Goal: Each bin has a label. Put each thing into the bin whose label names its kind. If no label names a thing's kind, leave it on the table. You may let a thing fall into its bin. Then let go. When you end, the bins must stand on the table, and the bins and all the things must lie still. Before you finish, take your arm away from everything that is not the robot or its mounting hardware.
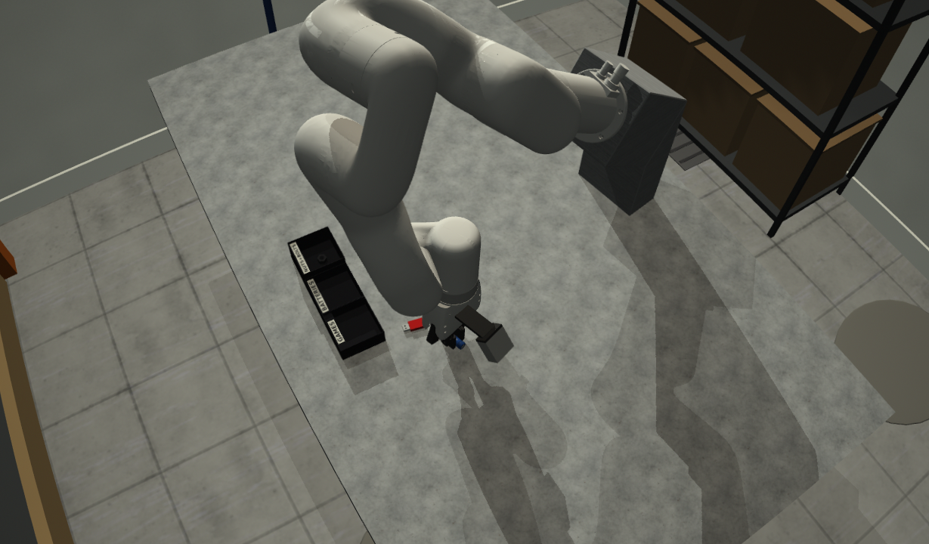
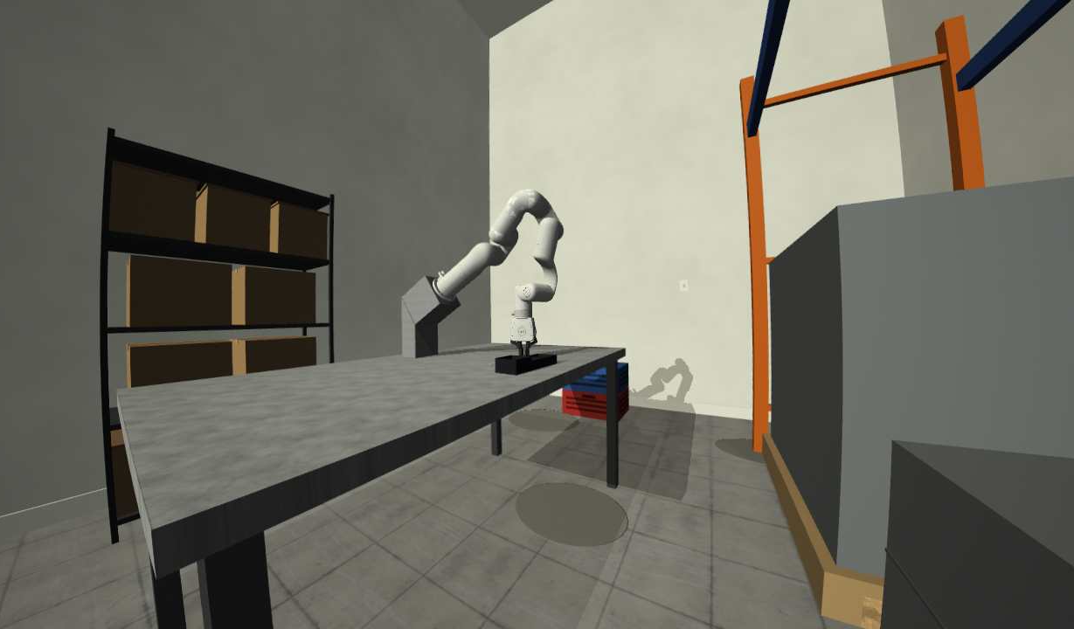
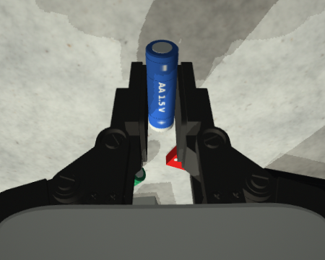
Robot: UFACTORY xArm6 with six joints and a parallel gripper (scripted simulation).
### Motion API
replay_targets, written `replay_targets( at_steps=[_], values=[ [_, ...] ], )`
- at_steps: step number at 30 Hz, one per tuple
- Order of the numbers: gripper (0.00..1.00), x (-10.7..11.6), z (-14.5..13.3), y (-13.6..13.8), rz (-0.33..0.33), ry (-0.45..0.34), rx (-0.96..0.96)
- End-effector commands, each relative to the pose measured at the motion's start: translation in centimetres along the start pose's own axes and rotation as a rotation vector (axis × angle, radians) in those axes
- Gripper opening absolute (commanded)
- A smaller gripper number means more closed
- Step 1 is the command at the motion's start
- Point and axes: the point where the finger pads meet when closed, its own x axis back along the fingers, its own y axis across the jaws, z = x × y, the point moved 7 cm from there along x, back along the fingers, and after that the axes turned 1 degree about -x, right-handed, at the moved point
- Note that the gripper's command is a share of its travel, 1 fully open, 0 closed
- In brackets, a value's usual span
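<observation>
My gripper (image 1: 447, 340) (image 2: 523, 351) (image 3: 161, 84) is down at the table, shut on a blue AA battery (image 1: 459, 343) (image 3: 162, 97), with a pad along each side of it. A red USB stick (image 1: 414, 325) (image 3: 174, 162) lies beside the gripper, partly hidden in the wrist view. The end of a green battery (image 3: 139, 176) shows behind the left finger. The black bins (image 2: 512, 365) stand in a row with labels NUTS+BOLTS (image 1: 298, 258), BATTERIES (image 1: 317, 295) and GAMES (image 1: 335, 331). A dark nut (image 1: 322, 258) lies in the NUTS+BOLTS bin. The other two look empty.
A grey block (image 3: 144, 200) shows partly at the wrist view's lower edge. The arm's forearm (image 1: 393, 257) hangs close beside the bins and hides table behind it. The table edge (image 1: 264, 330) runs beyond the bins. A shelf with boxes (image 1: 758, 101) stands behind the arm's base.
</observation>
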Motion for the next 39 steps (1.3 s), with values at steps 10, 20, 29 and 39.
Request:
replay_targets(
  at_steps=[10,20,29,39],
  values=[
    [0.00,0.7,0.0,0.0,0.000,0.000,0.000],
    [0.00,4.0,0.0,0.0,-0.001,0.000,0.000],
    [0.00,6.0,0.0,0.0,-0.001,0.001,0.000],
    [0.00,6.0,0.0,0.0,-0.001,0.001,0.000]
  ],
)
